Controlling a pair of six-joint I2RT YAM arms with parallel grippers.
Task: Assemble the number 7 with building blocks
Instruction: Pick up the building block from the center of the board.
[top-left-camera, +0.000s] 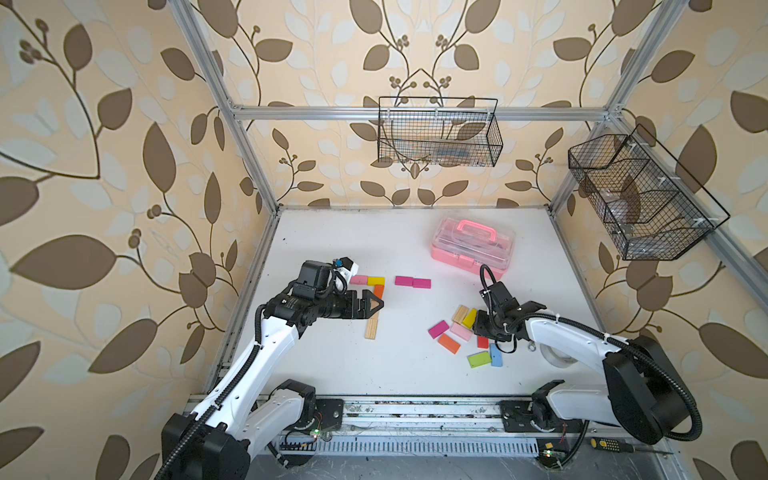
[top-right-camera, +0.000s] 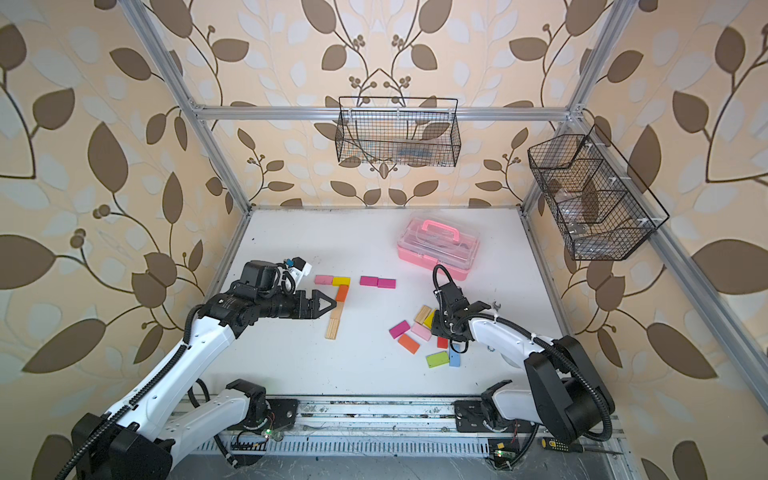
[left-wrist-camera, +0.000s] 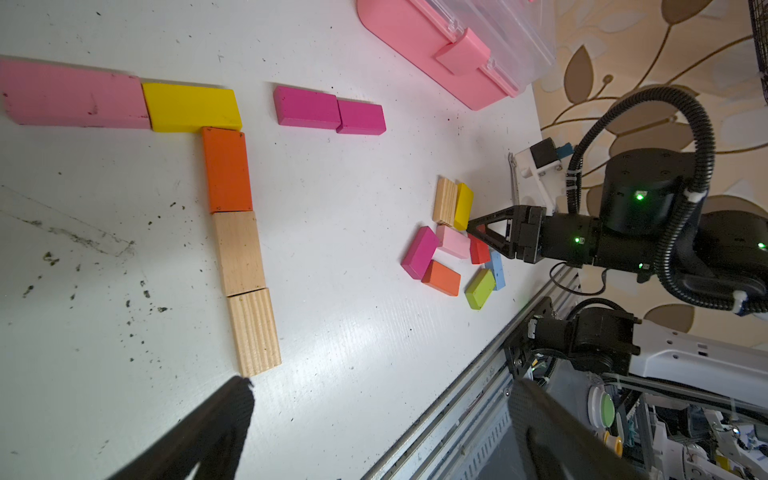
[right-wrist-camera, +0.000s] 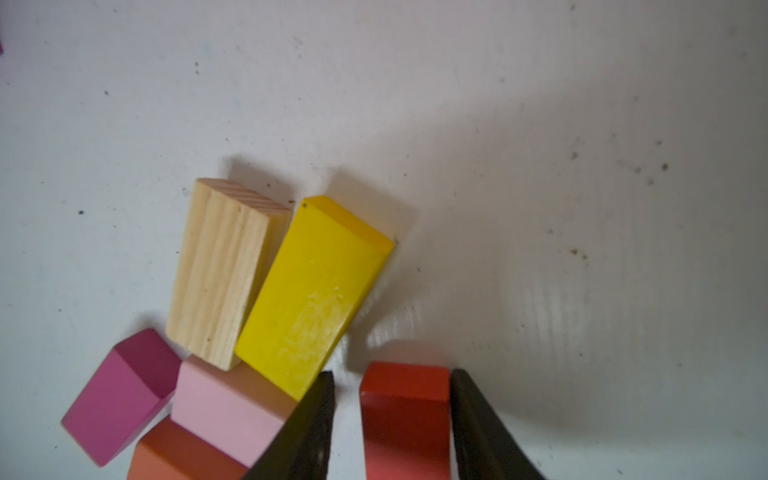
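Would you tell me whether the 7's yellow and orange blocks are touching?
Touching. In the left wrist view the orange block butts its end against the yellow block's long edge, with no gap showing between them.

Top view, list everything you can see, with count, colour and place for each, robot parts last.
number 7: five blocks; pink, yellow bar; orange, plain wood, striped wood stem; table's left.
magenta blocks: two, end to end, right of the bar.
loose blocks: eight; striped wood, yellow, magenta, pink, orange, red, green, blue; table's right.
case: one, pink, clear lid, back right.
wire baskets: two, black, back and right walls.
screwdriver: one, yellow-black handle, front right, off the table.
table: one, white.
left gripper: open, over the 7's stem.
right gripper: jaws astride the red block, gap on one side.
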